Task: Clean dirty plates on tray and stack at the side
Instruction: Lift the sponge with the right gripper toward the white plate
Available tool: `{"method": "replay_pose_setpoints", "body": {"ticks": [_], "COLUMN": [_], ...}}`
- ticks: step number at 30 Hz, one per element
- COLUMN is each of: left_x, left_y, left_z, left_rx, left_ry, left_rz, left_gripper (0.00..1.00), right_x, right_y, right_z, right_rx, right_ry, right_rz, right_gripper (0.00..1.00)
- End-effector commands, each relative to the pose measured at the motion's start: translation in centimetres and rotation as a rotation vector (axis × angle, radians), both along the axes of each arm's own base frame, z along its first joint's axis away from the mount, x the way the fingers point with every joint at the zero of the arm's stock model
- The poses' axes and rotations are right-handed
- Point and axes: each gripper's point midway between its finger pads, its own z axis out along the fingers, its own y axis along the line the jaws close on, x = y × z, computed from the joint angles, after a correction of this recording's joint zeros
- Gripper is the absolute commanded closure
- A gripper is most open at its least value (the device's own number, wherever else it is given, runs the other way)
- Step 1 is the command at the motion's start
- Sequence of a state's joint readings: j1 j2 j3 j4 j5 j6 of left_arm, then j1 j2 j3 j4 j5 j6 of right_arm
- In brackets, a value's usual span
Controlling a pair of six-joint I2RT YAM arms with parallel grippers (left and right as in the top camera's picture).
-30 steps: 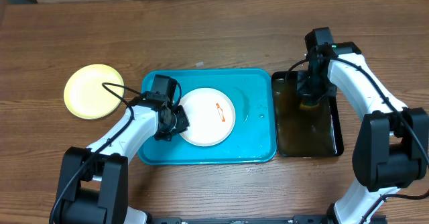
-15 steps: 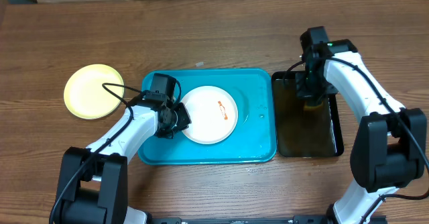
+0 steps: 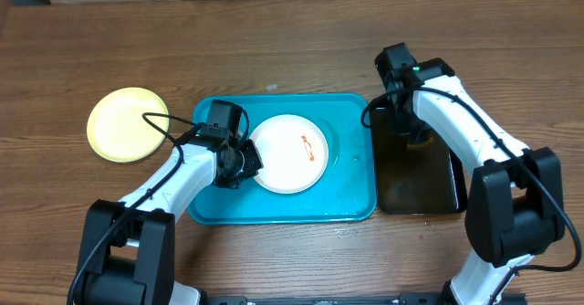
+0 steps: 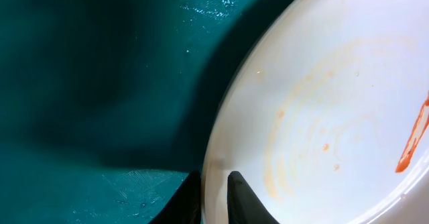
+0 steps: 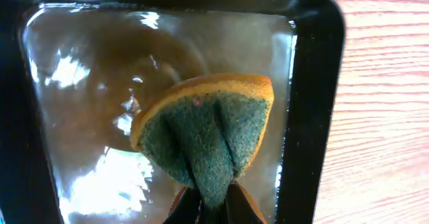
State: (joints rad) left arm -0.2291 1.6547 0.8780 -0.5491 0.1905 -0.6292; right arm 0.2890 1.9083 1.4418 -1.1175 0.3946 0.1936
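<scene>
A white dirty plate with an orange-red smear lies in the turquoise tray. My left gripper is shut on its left rim. In the left wrist view the rim sits pinched between the two dark fingers, and the smear lies at the far right. A pale yellow plate rests on the table, left of the tray. My right gripper is shut on a folded green and orange sponge, held over the black tray.
The black tray holds brownish water and sits against the turquoise tray's right side. Wet streaks shine on the turquoise tray floor. Bare wooden table stretches behind both trays and around the yellow plate.
My right arm has turned at the wrist and risen slightly, holding the sponge over the black tray. The left gripper has closed tighter on the plate's rim, nudging the plate slightly right.
</scene>
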Motion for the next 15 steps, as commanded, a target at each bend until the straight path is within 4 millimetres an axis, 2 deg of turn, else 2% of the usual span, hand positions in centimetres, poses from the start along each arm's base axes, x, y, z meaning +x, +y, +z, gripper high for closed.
{"method": "replay_pose_setpoints", "body": {"ticks": [1,6,9,10,12,15], "left_x": [0.2,0.2,0.2,0.2,0.2,0.2], "left_y": [-0.2,-0.1,-0.1,-0.1,-0.1,-0.1], "left_z": [-0.1,-0.1,-0.1,-0.1,-0.1,-0.1], "left_rx": [0.005,0.007,0.008,0.008,0.008,0.011], "left_ry": [-0.003,-0.004,-0.005,-0.005,-0.004,-0.004], "left_rz": [-0.010,-0.009,-0.009,-0.009,-0.009,-0.009], "left_gripper": [0.84,0.83,0.83,0.83,0.83,0.83], "right_x": [1.0,0.6,0.7,0.6,0.2,0.0], "right_y": [-0.7,-1.0,-0.3,-0.8,-1.7,-1.1], "right_z": [1.9,2.0,1.9,2.0,2.3,1.9], "right_rx": [-0.033,-0.050,-0.010,-0.039,-0.075,-0.028], "right_ry": [-0.082,-0.063,-0.057,-0.050,-0.074,-0.055], "right_rz": [-0.065,-0.053,-0.039,-0.033,-0.119,-0.121], "right_gripper": [0.96,0.96,0.96,0.96,0.96,0.96]}}
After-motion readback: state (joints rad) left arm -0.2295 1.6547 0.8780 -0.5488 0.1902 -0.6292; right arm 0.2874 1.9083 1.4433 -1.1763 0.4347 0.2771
